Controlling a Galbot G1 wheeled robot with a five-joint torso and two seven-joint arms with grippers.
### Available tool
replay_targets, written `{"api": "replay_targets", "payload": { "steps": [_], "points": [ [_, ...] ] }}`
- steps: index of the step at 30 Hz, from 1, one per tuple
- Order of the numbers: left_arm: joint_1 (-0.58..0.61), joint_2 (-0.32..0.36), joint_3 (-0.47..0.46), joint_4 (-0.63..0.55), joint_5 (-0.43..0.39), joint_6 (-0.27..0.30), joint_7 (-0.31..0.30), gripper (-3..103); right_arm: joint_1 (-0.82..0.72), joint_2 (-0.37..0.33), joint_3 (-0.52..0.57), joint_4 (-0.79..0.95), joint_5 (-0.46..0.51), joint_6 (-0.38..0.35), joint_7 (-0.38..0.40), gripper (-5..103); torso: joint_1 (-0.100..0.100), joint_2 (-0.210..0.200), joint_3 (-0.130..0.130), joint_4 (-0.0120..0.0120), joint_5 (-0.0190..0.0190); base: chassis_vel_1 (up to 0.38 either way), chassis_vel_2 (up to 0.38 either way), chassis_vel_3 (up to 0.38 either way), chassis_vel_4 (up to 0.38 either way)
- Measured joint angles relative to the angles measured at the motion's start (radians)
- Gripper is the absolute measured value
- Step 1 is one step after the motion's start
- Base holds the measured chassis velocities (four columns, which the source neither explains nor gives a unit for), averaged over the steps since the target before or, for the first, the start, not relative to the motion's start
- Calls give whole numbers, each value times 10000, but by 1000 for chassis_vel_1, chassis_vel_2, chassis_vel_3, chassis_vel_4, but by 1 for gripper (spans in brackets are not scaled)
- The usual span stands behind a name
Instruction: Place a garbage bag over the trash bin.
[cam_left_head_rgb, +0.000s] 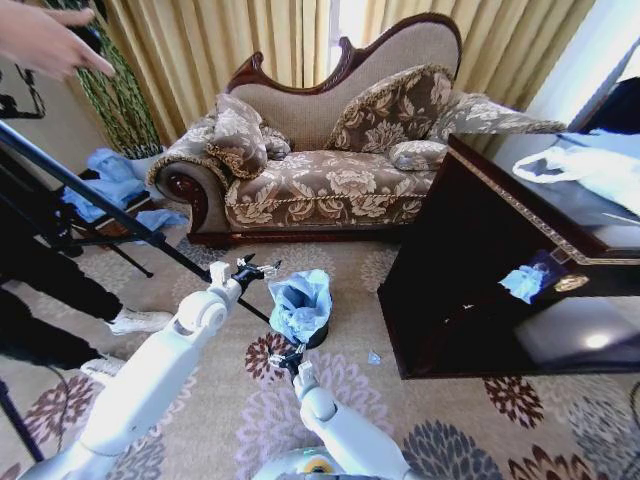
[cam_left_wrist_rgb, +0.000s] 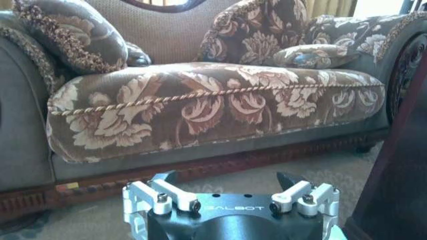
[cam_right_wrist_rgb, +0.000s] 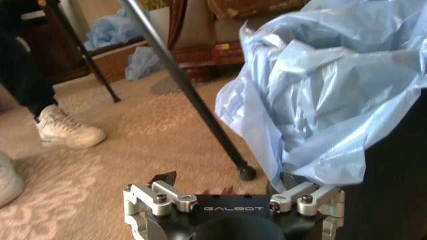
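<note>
Floral carpet (cam_left_head_rgb: 450, 420) spreads before one ornate sofa (cam_left_head_rgb: 330, 180), where two grippers work beside one trash bin. From the right wrist view, the right gripper (cam_right_wrist_rgb: 230, 181) has its fingers spread, one finger just under the hanging edge of the garbage bag (cam_right_wrist_rgb: 333, 95), nothing clenched. From the left wrist view, the left gripper (cam_left_wrist_rgb: 227, 180) is likewise spread and bare, pointing toward the sofa front. In the head view the left gripper (cam_left_head_rgb: 250, 270) hovers just left of the bag, the right gripper (cam_left_head_rgb: 288, 358) just below it. One light-blue garbage bag (cam_left_head_rgb: 300, 303) is draped over the black trash bin (cam_left_head_rgb: 317, 337), crumpled on top. One dark cabinet (cam_left_head_rgb: 470, 290) stands to the right
</note>
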Motion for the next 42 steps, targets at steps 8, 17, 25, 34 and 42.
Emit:
{"api": "replay_targets", "payload": {
  "steps": [8, 17, 25, 34, 42],
  "points": [
    [42, -9, -42, -132, -6, 14, -41, 100, -61, -99, -538, -5, -87, 50, 178, 100, 0, 0, 0, 0, -1, 0, 0, 0, 0],
    [158, -38, -134, -182, 31, 48, -107, 100, -41, -691, -1003, 1838, -42, 5, 1093, 100, 0, 0, 0, 0, 0, 0, 0, 0, 0],
    [313, -19, -179, 97, 389, 7, -41, 100, -24, -1587, -1029, 3863, 64, -110, 2116, 100, 0, 0, 0, 0, -1, 0, 0, 0, 0],
    [125, 75, -3, 543, 242, -474, 248, 100, -776, -2529, -112, 6206, 378, -52, 2561, 100, 0, 0, 1, 0, 1, 0, 0, 0, 0],
    [-264, 123, 280, 1248, 776, -578, 996, 100, -1007, -3233, 1620, 7119, 358, 581, 2103, 100, 0, 0, 1, -1, 0, 0, 0, 0, 0]
  ]
}}
